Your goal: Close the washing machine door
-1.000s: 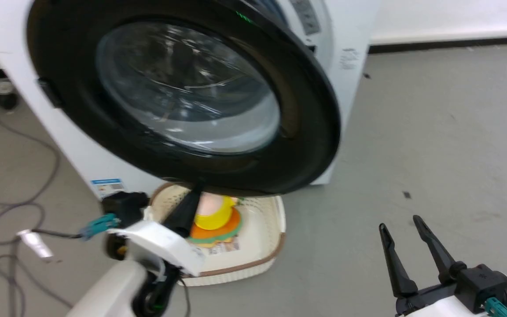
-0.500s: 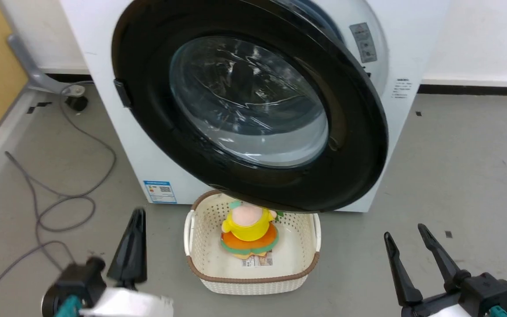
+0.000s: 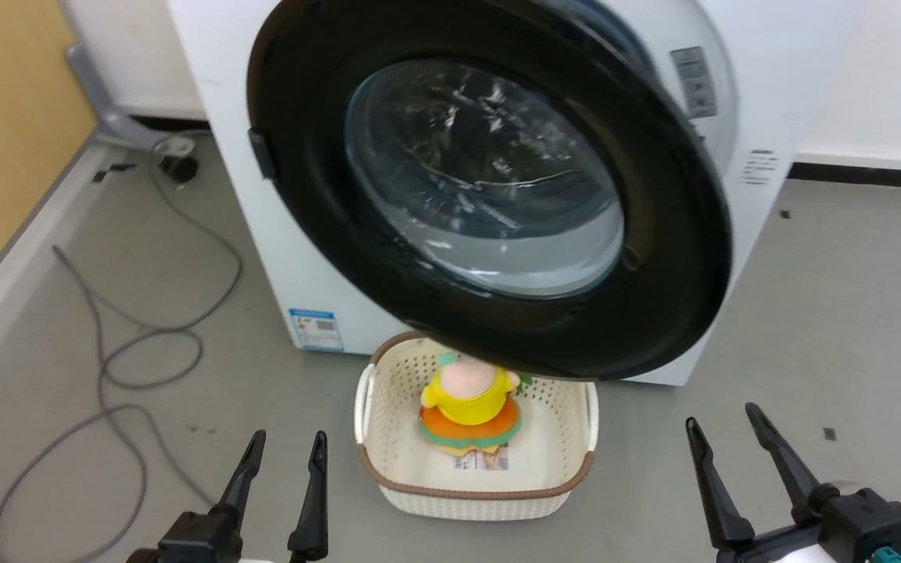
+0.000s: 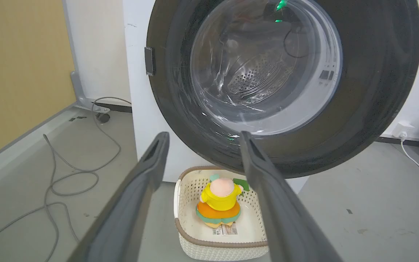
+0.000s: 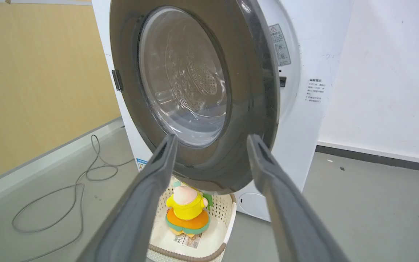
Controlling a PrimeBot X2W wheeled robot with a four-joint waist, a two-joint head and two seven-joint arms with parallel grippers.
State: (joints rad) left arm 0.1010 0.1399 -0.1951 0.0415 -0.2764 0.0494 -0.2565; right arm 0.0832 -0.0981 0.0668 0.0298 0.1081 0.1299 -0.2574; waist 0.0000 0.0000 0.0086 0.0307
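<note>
White washing machine (image 3: 282, 274) stands on the floor (image 3: 849, 313); its black-rimmed door (image 3: 489, 180) hangs ajar, right edge off the front. Judged heavy, rigid, hinge-guided; glass slippery, so push the rim's right side. Left tool (image 3: 288, 438) and right tool (image 3: 719, 416): both spread, empty, apart from it.

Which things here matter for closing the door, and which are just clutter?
Job: washing machine door, washing machine, left tool, right tool, both open.
Clutter: basket, plush toy in it, floor cable.
</note>
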